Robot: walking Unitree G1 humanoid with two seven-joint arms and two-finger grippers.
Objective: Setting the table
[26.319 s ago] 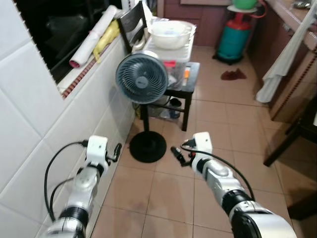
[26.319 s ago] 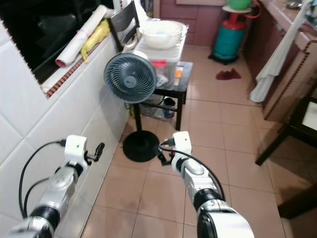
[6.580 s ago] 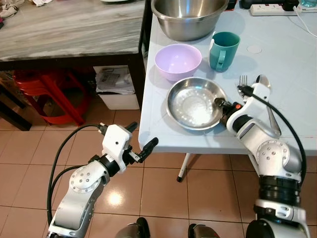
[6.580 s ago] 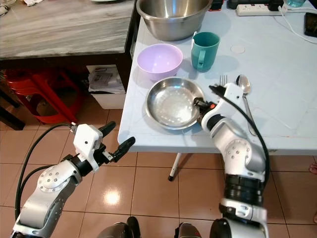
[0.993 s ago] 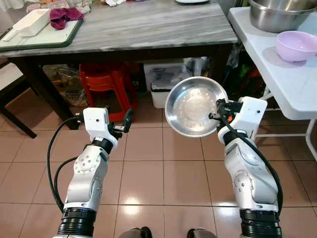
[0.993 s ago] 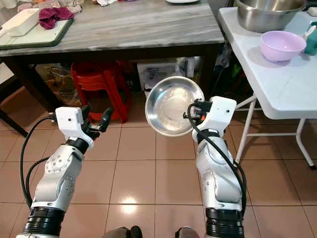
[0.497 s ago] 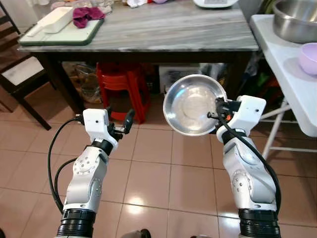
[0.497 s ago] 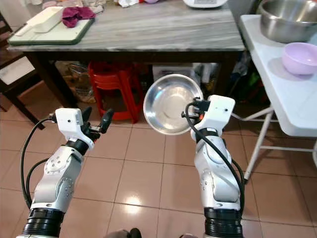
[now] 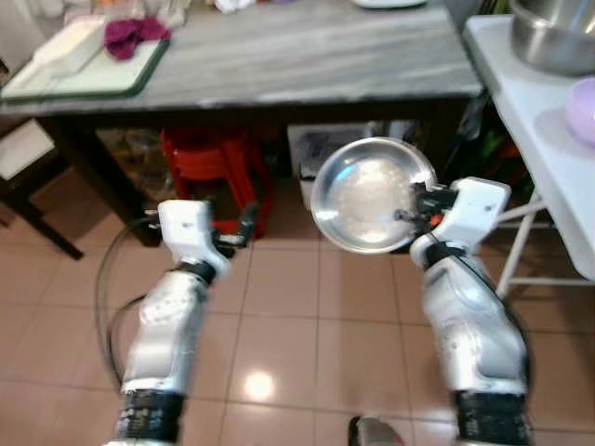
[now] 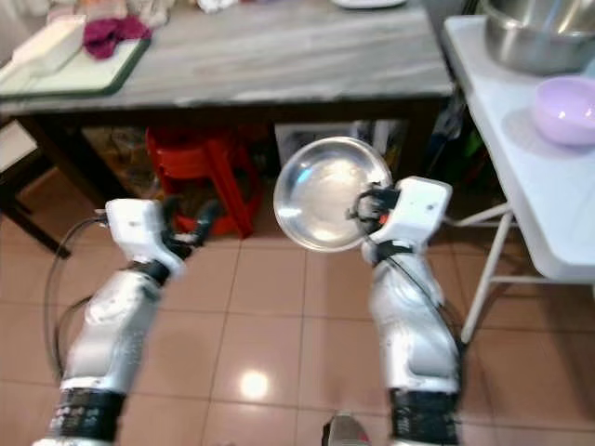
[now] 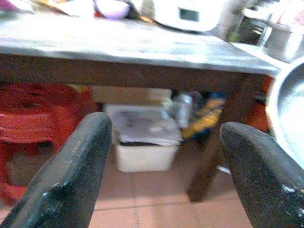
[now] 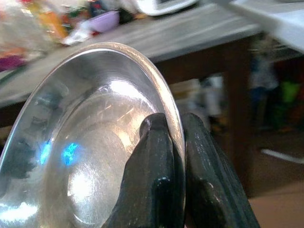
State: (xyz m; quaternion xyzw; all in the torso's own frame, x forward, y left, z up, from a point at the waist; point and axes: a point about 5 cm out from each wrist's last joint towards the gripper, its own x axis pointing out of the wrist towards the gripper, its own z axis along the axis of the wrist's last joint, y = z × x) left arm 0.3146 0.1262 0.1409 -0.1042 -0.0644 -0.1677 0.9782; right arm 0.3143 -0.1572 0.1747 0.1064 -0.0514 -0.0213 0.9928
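Right wrist view: our right end effector (image 12: 173, 137) pinches the rim of the steel plate (image 9: 372, 193), held tilted just ahead. Left end effector (image 11: 166, 156) hangs open, empty. Blur hides detail; we should probably level the plate before lowering onto the grey tabletop (image 9: 307, 51) beyond.

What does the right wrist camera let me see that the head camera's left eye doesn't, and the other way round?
Right wrist view alone: the two black fingers pinching the steel plate's rim, one on each face.

Left eye view alone: both silver arms, the left end effector empty beside a red stool, the white table with a lilac bowl.

Both: the steel plate held by the right end effector, tilted, before the grey marble table.
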